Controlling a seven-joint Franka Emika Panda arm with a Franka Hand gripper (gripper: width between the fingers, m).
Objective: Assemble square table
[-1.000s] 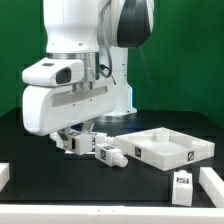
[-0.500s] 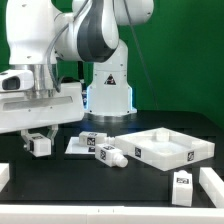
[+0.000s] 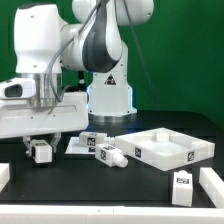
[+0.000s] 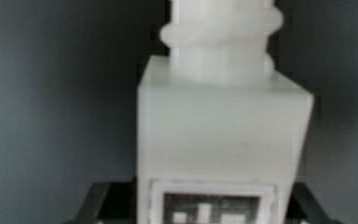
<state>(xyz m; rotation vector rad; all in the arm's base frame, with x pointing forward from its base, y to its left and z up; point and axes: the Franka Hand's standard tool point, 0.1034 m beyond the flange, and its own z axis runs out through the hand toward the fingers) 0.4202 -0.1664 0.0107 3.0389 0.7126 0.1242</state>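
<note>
My gripper point(image 3: 40, 149) is shut on a white block leg point(image 3: 41, 151) and holds it just above the black table at the exterior view's left. In the wrist view the leg point(image 4: 220, 110) fills the frame: a square block with a round peg on its far end and a black-and-white tag near the dark fingers point(image 4: 112, 200) on either side of it. The square table top point(image 3: 170, 148), tray-like with a raised rim, lies at the exterior view's right. Two more legs point(image 3: 98, 147) point(image 3: 112, 156) lie between gripper and top. Another leg point(image 3: 182, 182) lies in front of the top.
The marker board point(image 3: 78, 146) lies flat beside the held leg, partly under the loose legs. White bars sit at the table's front left point(image 3: 4, 173) and front right point(image 3: 212, 186). The robot's base point(image 3: 108, 95) stands behind the marker board.
The arm has swung toward the exterior view's left, carrying the leg away from the marker board and the other legs. The jaws stay shut on it.
</note>
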